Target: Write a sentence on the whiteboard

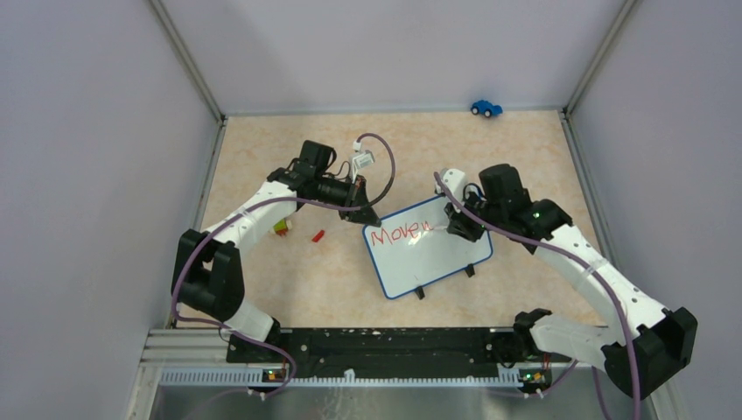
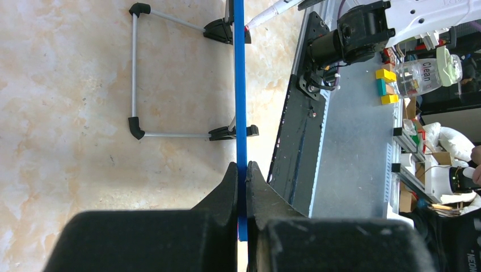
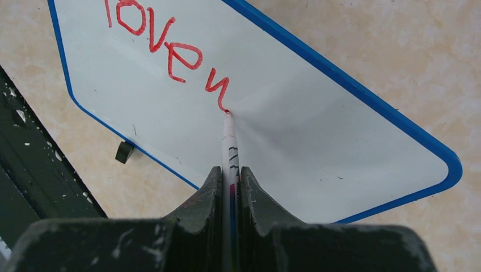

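Right gripper (image 3: pixel 230 173) is being held shut on a marker (image 3: pixel 229 139), its tip being pressed to the whiteboard (image 3: pixel 340 130) at the end of the red sentence (image 3: pixel 170 51), "Move w"; left gripper (image 2: pixel 242 170) is being held shut on the blue rim; the board is being propped on black feet (image 1: pixel 420 293) on a beige marbled table (image 1: pixel 289 280), enclosed by grey walls (image 1: pixel 87 131); a blue toy car (image 1: pixel 486 108) is being left at the far edge.

arms extended; left claw (image 2: pixel 242 171) clamped, right claw (image 3: pixel 230 174) clamped.
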